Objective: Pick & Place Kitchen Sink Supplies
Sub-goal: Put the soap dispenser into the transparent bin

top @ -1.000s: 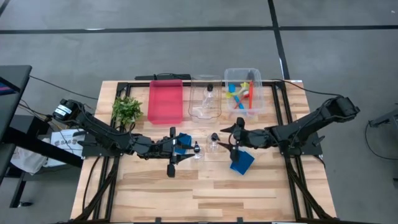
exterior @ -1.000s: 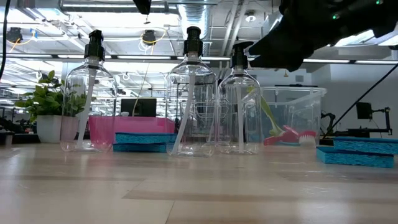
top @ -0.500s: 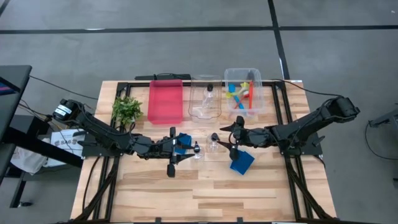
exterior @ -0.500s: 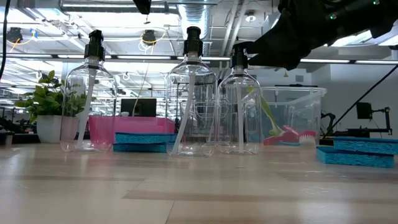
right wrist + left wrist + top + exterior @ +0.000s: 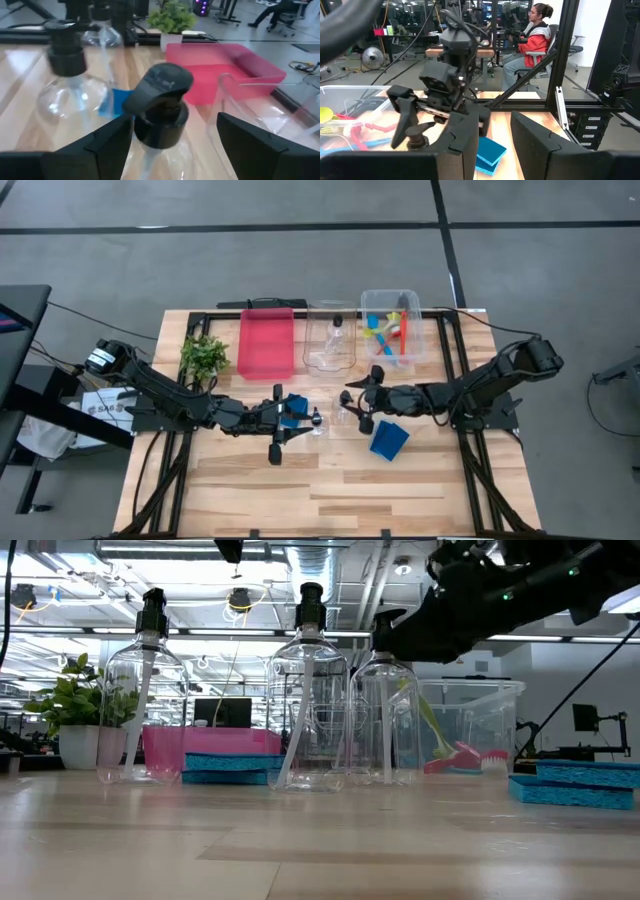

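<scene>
At centre frame in the high view, the right gripper (image 5: pixel 352 406) is straddling, fingers wide and not yet gripping, the black pump top (image 5: pixel 159 102) of a clear bottle (image 5: pixel 343 416), apparently needing to close next, while the left gripper (image 5: pixel 297 418) is waiting half-open.

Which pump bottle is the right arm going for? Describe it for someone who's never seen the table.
Start at the clear bin mid-back on the table. Two loose pump bottles stand just in front; it's the right-hand one, with the open right gripper straddling its black pump.

Right tool (image 5: pixel 354 408) gapes wide; left tool (image 5: pixel 300 422) part-closed.
</scene>
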